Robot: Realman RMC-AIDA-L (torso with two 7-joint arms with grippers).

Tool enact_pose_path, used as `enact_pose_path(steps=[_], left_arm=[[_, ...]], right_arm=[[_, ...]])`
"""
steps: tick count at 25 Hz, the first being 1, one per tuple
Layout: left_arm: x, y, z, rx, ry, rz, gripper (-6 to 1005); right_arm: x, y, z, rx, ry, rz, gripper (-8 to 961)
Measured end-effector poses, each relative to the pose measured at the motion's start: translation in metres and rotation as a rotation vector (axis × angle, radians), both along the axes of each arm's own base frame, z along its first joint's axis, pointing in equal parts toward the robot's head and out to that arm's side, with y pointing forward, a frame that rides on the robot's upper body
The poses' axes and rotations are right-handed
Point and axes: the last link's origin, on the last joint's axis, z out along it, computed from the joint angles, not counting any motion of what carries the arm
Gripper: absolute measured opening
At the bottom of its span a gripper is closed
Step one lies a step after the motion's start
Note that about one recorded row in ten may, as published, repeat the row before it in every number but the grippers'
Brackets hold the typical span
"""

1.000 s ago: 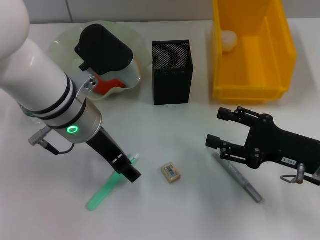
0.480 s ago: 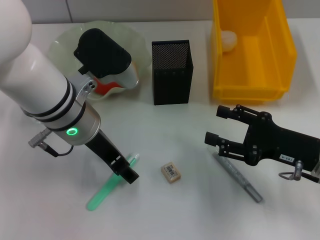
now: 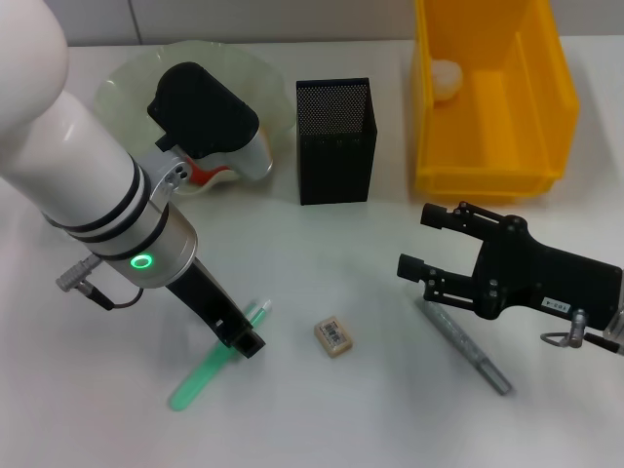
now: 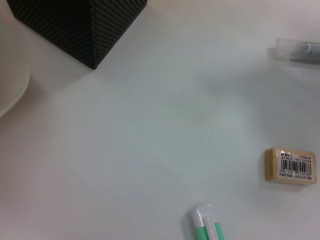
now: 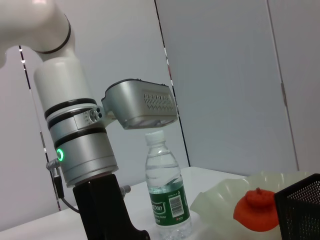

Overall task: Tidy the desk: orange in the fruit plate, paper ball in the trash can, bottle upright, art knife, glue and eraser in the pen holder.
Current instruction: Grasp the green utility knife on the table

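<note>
Centrally on the white desk (image 3: 322, 263) stands the tall square black mesh pen holder (image 3: 335, 140), with the pale green translucent fruit plate with a wavy rim (image 3: 127, 78) to its left and the deep bright yellow rectangular trash can (image 3: 492, 97) to its right. The red-orange lumpy orange (image 5: 256, 208) lies in the fruit plate; the small white crumpled paper ball (image 3: 446, 78) lies in the trash can. The clear plastic bottle with a white cap and dark green label (image 5: 166, 190) stands upright. The tiny beige eraser with a barcode label (image 3: 333, 335) lies on the desk between a green-and-white utility knife (image 3: 210, 361) and a grey pen-like stick (image 3: 466, 347). The left hand (image 3: 242, 338) hangs low, just above the knife; whether it is open cannot be told. The right hand (image 3: 429, 244), fingers spread apart and empty, hovers above the stick's far end.
</note>
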Motion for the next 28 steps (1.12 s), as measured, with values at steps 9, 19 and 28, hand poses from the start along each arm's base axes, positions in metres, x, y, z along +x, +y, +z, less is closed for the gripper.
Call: enact_pose_path(steps=[9,19,28], left_arm=[[0.0003,0.0008,-0.0019,0.003,-0.001,-0.011,566],[-0.0032,0.0012,-0.0036,-0.001,0.003,-0.008,569],[-0.0033,0.0018,-0.0038,0.002,0.002,-0.011,567]], right_arm=[[-0.0007,0.0022,-0.0019,-0.002,-0.003,-0.005,760],[-0.0014,0.0054,-0.0024,0.0,-0.01,-0.007,760],[-0.0018,0.0058,-0.0024,0.0,-0.01,-0.007,759]])
